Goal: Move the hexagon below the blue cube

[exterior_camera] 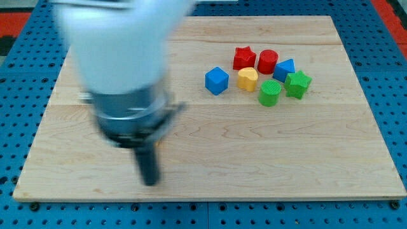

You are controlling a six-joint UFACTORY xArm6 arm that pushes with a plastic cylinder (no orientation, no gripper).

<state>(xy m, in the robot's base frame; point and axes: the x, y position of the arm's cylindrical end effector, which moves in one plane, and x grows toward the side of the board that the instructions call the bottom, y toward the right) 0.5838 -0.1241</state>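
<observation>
Well, there is only the one camera view, and much of its left half is taken up by my own arm (121,57), blurred into a pale mass over a dark collar. The rod comes down from that collar, and my tip (150,182) rests on the wooden board (286,159) near the view's bottom edge, left of centre. I have no fingers to clench or release: the rod is bare, and nothing is held by it.

The blue cube (216,81) sits in the upper middle of the board, well apart from my tip, up and to the view's right. It stands alone at the left end of a cluster. Just to its right is a yellow block (248,79) with a rounded, heart-like look. Above that are a red star (243,58) and a red cylinder (268,61). A blue triangular block (284,69) lies beside the cylinder. Lower right are a green cylinder (269,93) and a green star (297,84), close together.

As for the hexagon — I cannot pick one out for certain. A yellow sliver (158,142) peeks out just right of the rod, under the collar; the arm hides the rest. Its shape, its heading and its long axis cannot be told. The board lies on a blue pegboard (394,76).
</observation>
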